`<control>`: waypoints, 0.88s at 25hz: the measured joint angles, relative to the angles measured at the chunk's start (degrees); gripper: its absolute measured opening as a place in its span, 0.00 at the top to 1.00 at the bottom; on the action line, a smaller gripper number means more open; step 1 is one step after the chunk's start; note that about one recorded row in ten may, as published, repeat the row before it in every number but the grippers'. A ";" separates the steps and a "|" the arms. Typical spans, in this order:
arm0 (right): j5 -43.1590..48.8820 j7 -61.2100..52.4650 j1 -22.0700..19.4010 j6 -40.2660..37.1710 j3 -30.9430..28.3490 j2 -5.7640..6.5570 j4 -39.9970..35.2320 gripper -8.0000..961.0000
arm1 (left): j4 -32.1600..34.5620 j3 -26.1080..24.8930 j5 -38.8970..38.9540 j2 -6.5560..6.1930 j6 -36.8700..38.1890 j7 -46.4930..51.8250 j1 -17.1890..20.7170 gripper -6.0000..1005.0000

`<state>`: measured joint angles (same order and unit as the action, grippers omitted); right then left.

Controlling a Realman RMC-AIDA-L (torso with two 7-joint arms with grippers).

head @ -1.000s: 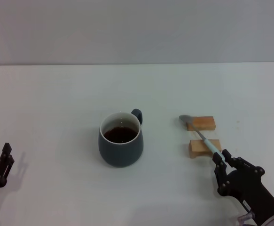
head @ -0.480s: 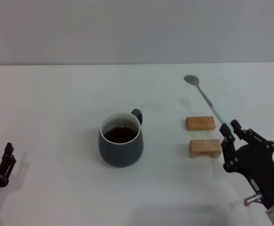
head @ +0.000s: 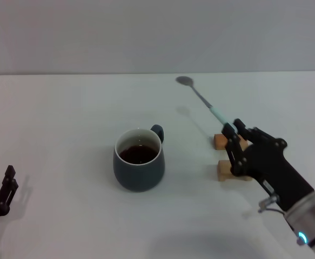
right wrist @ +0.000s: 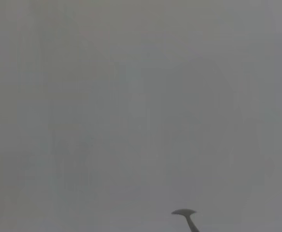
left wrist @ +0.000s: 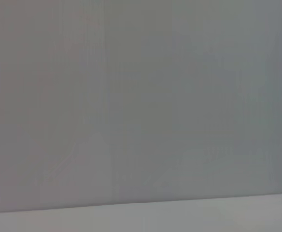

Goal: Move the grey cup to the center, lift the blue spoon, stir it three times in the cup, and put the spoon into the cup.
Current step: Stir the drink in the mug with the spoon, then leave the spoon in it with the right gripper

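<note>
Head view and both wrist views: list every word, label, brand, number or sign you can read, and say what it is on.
None: no readable text anywhere.
Grey cup: plain, no print.
Blue spoon, held in the right pincer: no marking.
Two wooden blocks: unmarked.
Left pincer: no label visible.

We're seeing matte black linkage fingers on both grippers, the right gripper (head: 237,141) backed by a silver cuff glowing blue.
</note>
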<state>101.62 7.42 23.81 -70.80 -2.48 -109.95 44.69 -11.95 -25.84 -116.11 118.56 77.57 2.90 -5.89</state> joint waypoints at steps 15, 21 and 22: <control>10.78 17.45 -5.45 45.70 -30.65 8.04 29.72 0.82 | -0.01 -0.01 -0.19 0.00 -0.23 0.00 -0.09 0.32; 30.71 20.79 -16.61 76.92 -55.33 -1.71 44.22 0.82 | 0.01 -0.01 -0.14 0.00 -0.24 0.00 -0.06 0.32; 34.94 20.86 -18.13 81.42 -58.32 -4.04 47.01 0.82 | 0.00 0.00 -0.19 0.00 -0.24 0.00 -0.05 0.32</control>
<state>136.56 28.28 5.67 10.62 -60.80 -113.99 91.70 -11.95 -25.84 -116.30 118.56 77.33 2.90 -5.94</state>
